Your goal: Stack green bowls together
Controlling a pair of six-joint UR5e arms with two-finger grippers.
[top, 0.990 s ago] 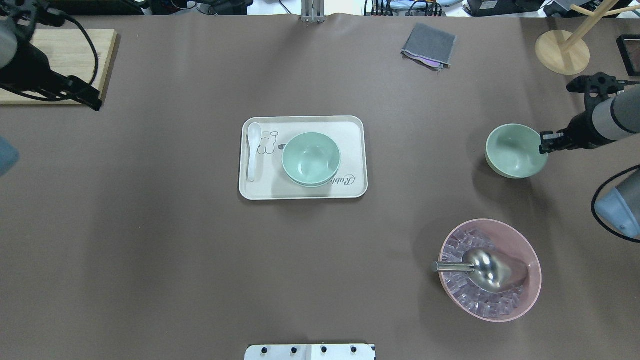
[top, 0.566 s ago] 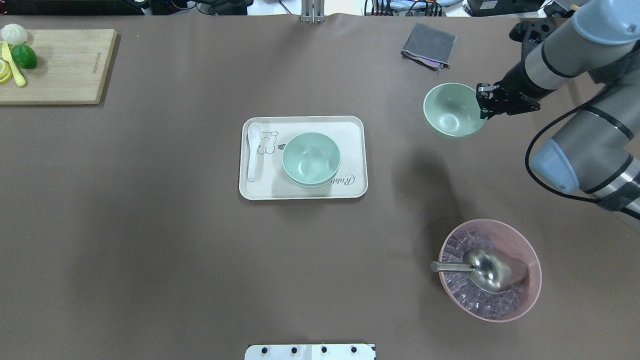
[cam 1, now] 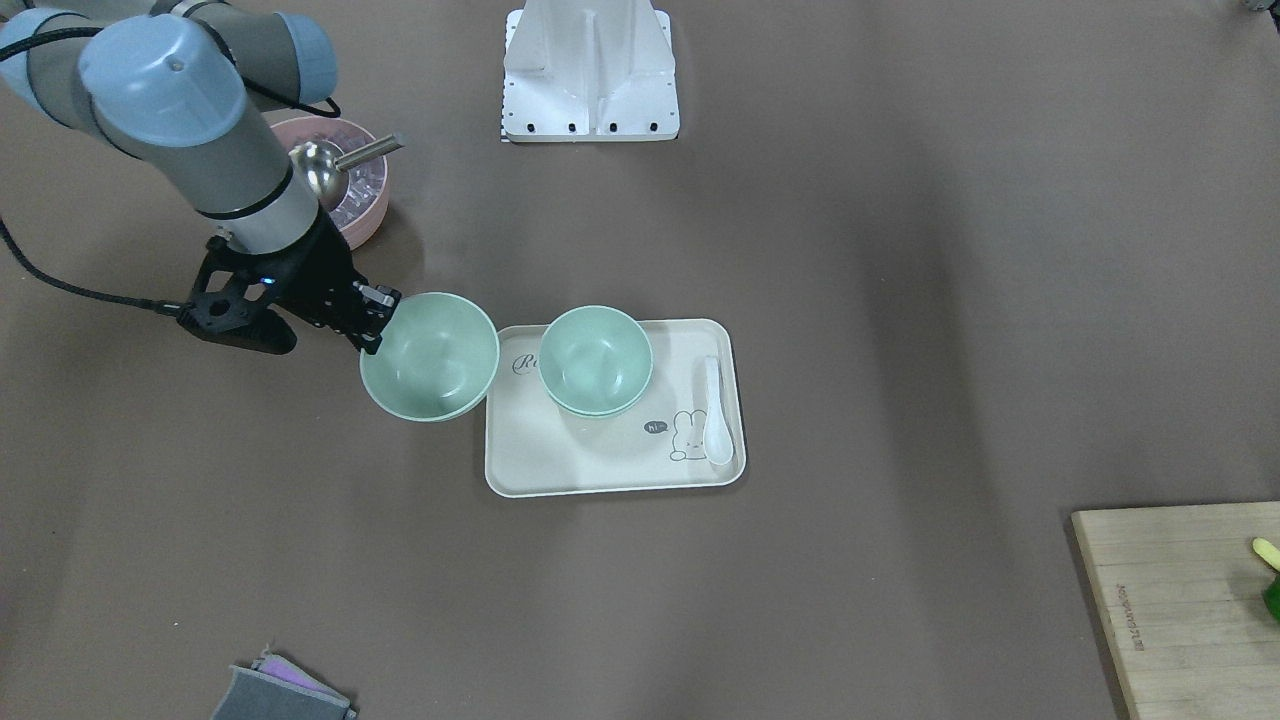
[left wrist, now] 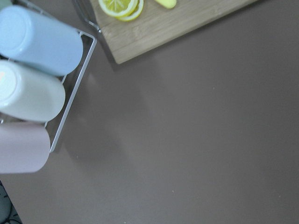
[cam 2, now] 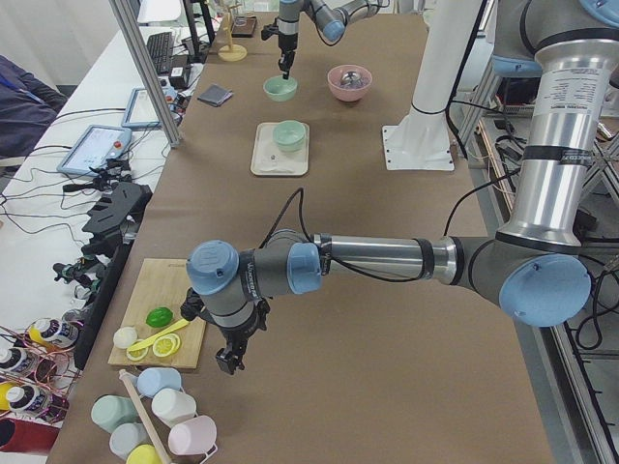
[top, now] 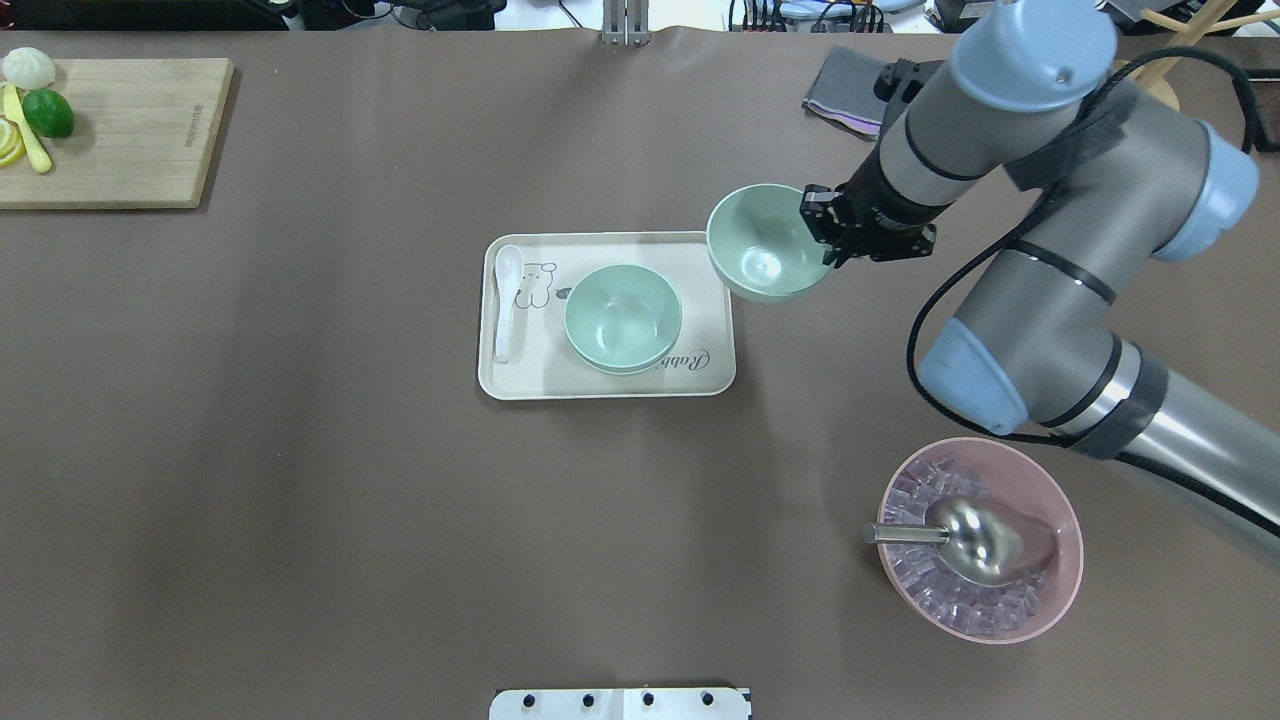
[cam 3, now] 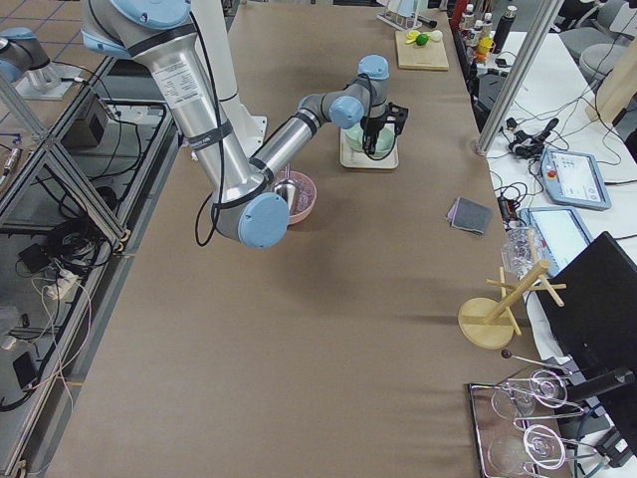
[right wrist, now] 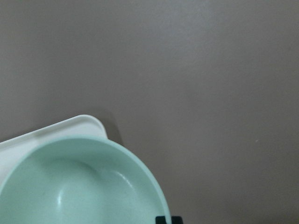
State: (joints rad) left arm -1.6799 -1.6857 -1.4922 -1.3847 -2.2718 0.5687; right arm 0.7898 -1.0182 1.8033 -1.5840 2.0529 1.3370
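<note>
Green bowls: one, the held bowl (top: pixel 765 245), is pinched at its rim, at its 3 o'clock in the overhead view, by the right hand (top: pixel 822 232), which is clenched on that rim. The mouth is turned upward. Being round, it has no long axis. It is seen at 2 o'clock of the nested pair (top: pixel 622 318) and overlaps the tray (top: pixel 700 382) at the corner.

The nested pair stands mouth-up on the tray, with a second rim line noted under the upper bowl. A white spoon (top: pixel 507 300) lies at its 9 o'clock, on the tray.

The tray corner is shown under the held bowl's rim in the top, front and right wrist views. In the exterior right view the bowl is mostly hidden by the arm.

The pink bowl (top: pixel 1062 590) with its metal scoop (top: pixel 975 540) sits on the table at 5 o'clock of the held bowl, well apart.

The left hand (cam 2: pixel 228 364) is seen only in the exterior left view, beside the cutting board (cam 2: pixel 179 290); it is released. Its wrist view shows lemon slices (left wrist: pixel 119 7) and lying cups (left wrist: pixel 37 42).
</note>
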